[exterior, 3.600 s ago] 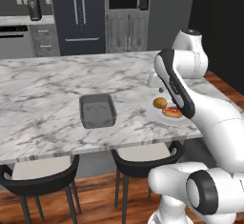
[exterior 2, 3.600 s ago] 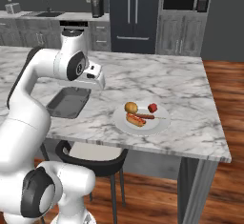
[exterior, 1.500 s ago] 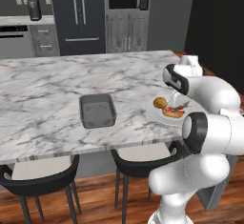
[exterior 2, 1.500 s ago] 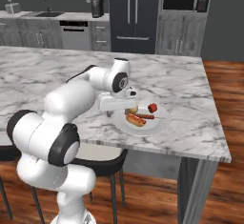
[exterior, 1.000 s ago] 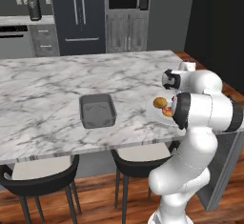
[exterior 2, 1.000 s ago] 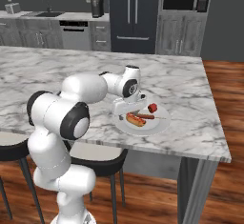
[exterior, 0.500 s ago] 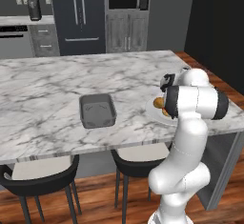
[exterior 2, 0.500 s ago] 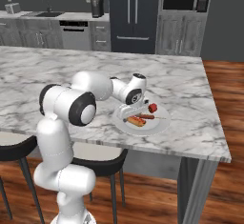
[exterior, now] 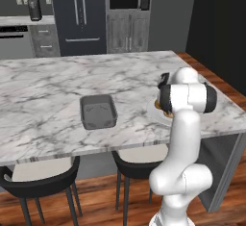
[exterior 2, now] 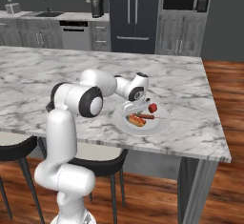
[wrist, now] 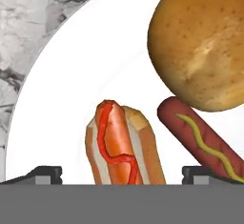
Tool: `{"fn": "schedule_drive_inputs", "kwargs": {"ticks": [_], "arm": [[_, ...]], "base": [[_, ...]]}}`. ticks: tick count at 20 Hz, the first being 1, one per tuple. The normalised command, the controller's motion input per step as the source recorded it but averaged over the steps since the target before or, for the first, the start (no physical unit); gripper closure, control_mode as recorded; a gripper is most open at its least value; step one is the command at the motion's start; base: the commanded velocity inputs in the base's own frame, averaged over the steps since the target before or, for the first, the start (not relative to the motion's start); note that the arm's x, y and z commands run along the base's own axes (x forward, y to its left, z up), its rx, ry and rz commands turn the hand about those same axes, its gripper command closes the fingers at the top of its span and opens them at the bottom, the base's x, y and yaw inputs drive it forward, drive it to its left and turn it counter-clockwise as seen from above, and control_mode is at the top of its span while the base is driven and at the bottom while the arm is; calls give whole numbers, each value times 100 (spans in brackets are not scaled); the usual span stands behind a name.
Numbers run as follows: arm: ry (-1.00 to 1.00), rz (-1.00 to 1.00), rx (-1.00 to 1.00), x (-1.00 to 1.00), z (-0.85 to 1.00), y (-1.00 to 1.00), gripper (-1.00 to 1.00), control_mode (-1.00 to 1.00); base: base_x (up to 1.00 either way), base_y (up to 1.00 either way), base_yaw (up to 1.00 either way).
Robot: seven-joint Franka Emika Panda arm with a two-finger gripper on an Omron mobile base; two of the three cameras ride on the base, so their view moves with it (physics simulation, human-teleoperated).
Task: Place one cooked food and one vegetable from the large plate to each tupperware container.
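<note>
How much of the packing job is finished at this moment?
Nothing is packed yet: the dark grey tub is empty. The open tool sits low over the large plate, straddling the hot dog. The sausage and potato also wait there.

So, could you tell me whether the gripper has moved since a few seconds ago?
Yes: the gripper has swung from above the marble counter down onto the large plate.

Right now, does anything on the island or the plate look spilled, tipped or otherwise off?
Nothing stands out. The hot dog, sausage and potato lie on the large plate, the dark tub sits flat on the counter, and the gripper hovers with jaws open over the hot dog.
</note>
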Motion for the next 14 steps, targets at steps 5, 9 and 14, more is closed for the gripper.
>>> {"fn": "schedule_drive_inputs", "kwargs": {"ticks": [5,9,14], "arm": [[0,3,1,18,-47,-19,-100,-100],[-1,1,0,-6,-38,-12,-100,-100],[-14,0,1,-60,-7,-2,-100,-100]], "base": [[0,0,0],[0,0,0],[0,0,0]]}}
